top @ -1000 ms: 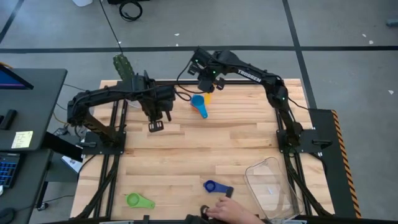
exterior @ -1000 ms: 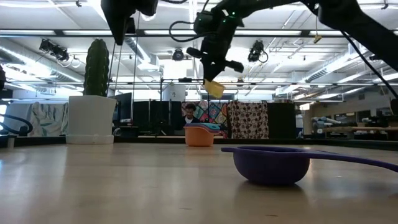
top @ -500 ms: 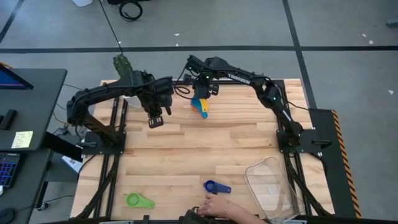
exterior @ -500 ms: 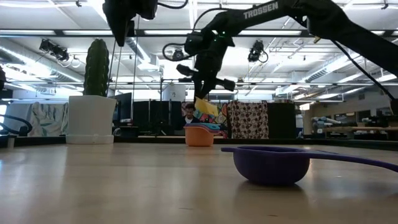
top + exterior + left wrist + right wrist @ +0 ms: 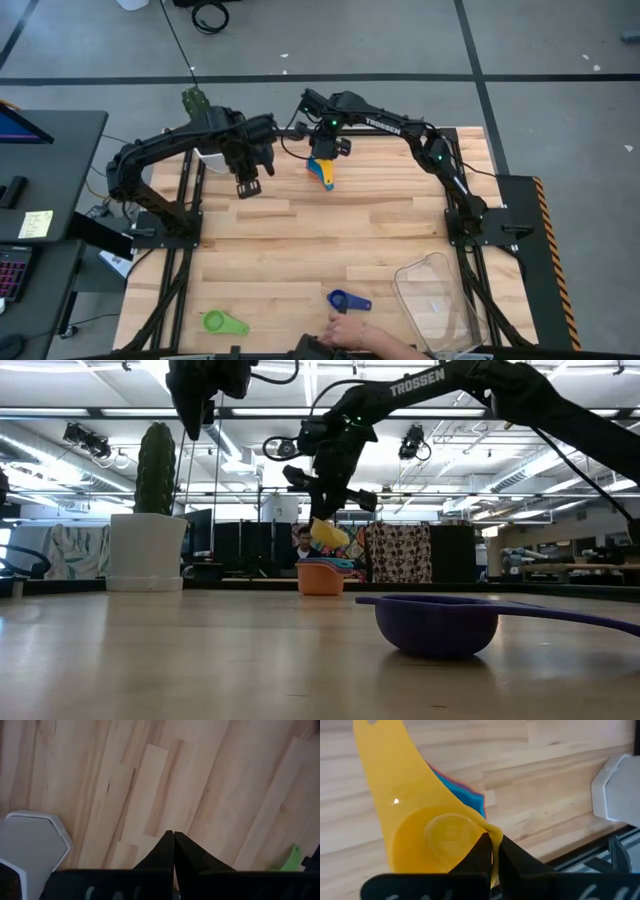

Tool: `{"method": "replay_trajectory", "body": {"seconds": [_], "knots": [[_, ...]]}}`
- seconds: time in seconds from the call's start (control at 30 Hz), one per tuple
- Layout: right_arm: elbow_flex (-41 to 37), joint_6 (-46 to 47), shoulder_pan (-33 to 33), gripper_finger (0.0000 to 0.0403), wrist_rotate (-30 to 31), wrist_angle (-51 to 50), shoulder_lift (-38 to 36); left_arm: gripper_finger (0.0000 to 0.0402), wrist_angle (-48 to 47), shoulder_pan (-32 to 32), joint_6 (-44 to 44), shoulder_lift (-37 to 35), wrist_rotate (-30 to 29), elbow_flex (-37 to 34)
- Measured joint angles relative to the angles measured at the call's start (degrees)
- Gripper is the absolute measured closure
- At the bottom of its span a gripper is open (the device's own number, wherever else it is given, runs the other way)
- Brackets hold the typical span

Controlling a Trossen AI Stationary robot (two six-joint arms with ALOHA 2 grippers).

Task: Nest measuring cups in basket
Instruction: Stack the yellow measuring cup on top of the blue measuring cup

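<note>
Lowered since a moment ago, my right gripper [image 5: 491, 851], jaws pinched on the yellow measuring cup [image 5: 427, 827], should centre over the orange-and-blue stack [image 5: 321, 574] at the bench's far edge before releasing.

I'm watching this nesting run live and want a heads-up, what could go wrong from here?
1. The right end effector pinches only the yellow cup's thin rim, so the cup may swing or slip as it goes into the stacked cups below.
2. A person's hand lies by the blue cup next to the basket; an arm coming there could meet it.
3. The left end effector hangs shut near the white pot and could clip it.
</note>
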Motion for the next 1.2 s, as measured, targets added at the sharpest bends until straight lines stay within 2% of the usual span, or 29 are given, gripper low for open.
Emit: {"method": "replay_trajectory", "body": {"seconds": [0.4, 0.53, 1.1, 1.2], "knots": [[0.00, 0.65, -0.02, 0.0389, -2.92, -0.72, 0.00, 0.0397, 0.02, 0.61, 0.07, 0.00, 0.02, 0.00], [0.00, 0.94, -0.08, 0.0375, -4.27, -0.61, 0.00, 0.0397, 0.02, 0.60, 0.09, 0.00, 0.02, 0.00], [-4.92, 2.69, -1.42, 0.0377, -2.72, 4.63, -0.07, 0.0397, 0.09, 0.60, 0.15, 0.07, 0.02, 0.00], [-4.92, 5.63, -1.77, 0.0377, -2.88, 6.08, -0.07, 0.0397, 0.07, 0.60, 0.15, 0.07, 0.02, 0.00]]}}
